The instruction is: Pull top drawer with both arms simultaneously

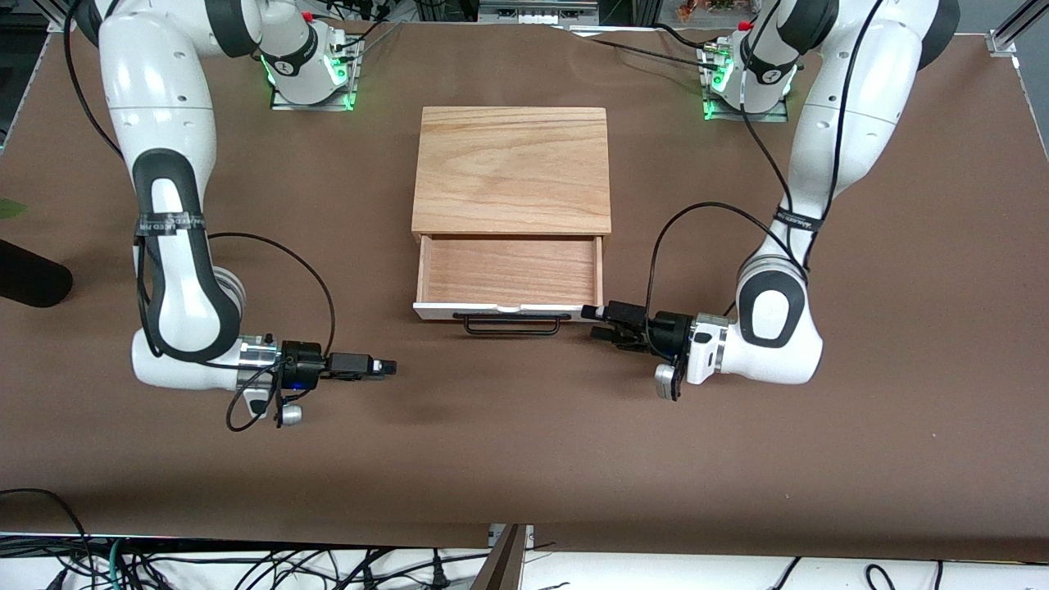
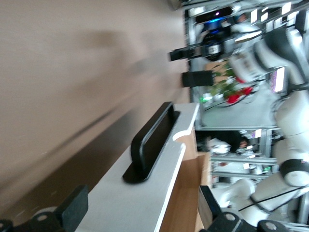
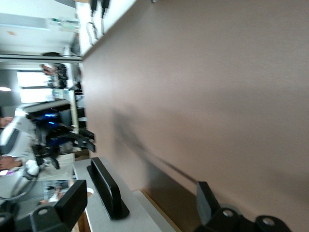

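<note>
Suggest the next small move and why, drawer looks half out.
Probably draw both pincers back and leave the drawer as it is: the right one hangs open over bare table, away from the drawer, while the left pincer, open, is still at the front panel's corner.

The front view looks down from high across the table [image 1: 524, 459], facing both arm bases along its top edge and taking in the whole tabletop. Each wrist view sits low and close, rolled sideways, looking along the table past its own fingers. All three share the top drawer [image 1: 508, 283] [image 2: 145, 193] [image 3: 104, 203] with its black handle [image 1: 512, 324] [image 2: 152, 142] [image 3: 108, 186].
</note>
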### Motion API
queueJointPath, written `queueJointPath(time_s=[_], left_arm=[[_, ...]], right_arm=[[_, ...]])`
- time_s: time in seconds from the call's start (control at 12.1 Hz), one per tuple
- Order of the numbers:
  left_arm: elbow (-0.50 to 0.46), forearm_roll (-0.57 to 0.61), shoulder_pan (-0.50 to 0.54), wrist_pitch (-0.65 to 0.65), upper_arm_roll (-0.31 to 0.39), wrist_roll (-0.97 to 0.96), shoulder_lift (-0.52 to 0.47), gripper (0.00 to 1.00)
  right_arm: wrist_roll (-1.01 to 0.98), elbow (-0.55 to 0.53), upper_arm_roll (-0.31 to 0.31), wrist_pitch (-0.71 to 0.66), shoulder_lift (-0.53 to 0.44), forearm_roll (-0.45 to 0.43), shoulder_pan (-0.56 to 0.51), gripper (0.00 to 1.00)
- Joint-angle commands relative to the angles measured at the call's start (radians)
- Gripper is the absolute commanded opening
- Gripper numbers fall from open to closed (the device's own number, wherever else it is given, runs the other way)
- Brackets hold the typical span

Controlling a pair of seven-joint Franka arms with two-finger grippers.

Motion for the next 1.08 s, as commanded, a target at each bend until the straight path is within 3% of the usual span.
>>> queueJointPath(time_s=[0.0, 0.25, 0.5, 0.83, 1.0], left_arm=[[0.011, 0.189, 0.000, 0.001, 0.020, -0.100, -0.084, 1.00], [0.011, 0.486, 0.026, -0.001, 0.029, -0.174, -0.186, 1.00], [0.011, 0.610, 0.062, -0.054, 0.030, -0.229, -0.253, 1.00], [0.013, 0.869, 0.046, -0.082, 0.015, -0.408, -0.355, 1.00], [0.011, 0.961, 0.034, -0.122, 0.015, -0.484, -0.407, 1.00]], right_arm=[[0.099, -0.013, -0.016, 0.010, -0.068, -0.161, 0.010, 1.00], [0.264, -0.016, -0.014, -0.003, -0.148, -0.410, 0.008, 1.00], [0.397, -0.023, -0.016, -0.094, -0.225, -0.675, 0.005, 1.00], [0.392, -0.022, -0.082, -0.170, -0.262, -0.761, 0.002, 1.00], [0.391, -0.017, -0.080, -0.205, -0.292, -0.898, 0.008, 1.00]])
